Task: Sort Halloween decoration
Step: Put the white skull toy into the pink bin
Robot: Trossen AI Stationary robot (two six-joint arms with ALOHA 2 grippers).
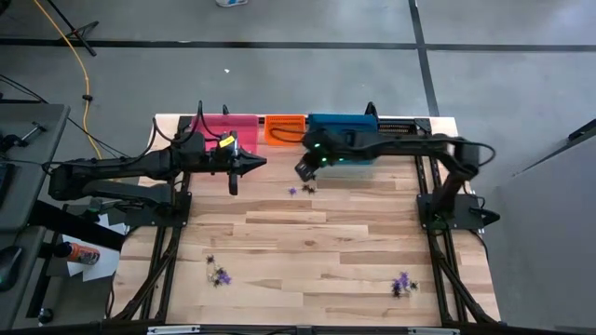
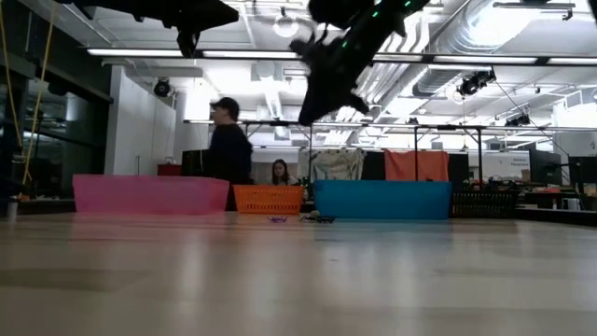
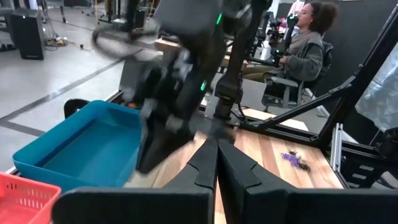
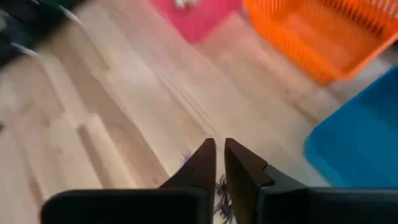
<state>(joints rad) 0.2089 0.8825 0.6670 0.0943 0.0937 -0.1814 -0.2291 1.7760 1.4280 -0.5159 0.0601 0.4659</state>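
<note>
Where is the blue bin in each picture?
High view: the blue bin sits at the table's far edge, partly under the right arm.
Low view: the blue bin is right of centre, beside the orange bin.
Left wrist view: the blue bin is at the left.
Right wrist view: a corner of the blue bin shows at the right.
Shared landmark: the orange bin next to it.

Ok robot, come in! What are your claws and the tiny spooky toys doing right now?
Right gripper nearly shut, empty, above two trinkets by the blue bin. Left gripper shut, empty, hovering near the pink bin. Nothing in the way.
</note>
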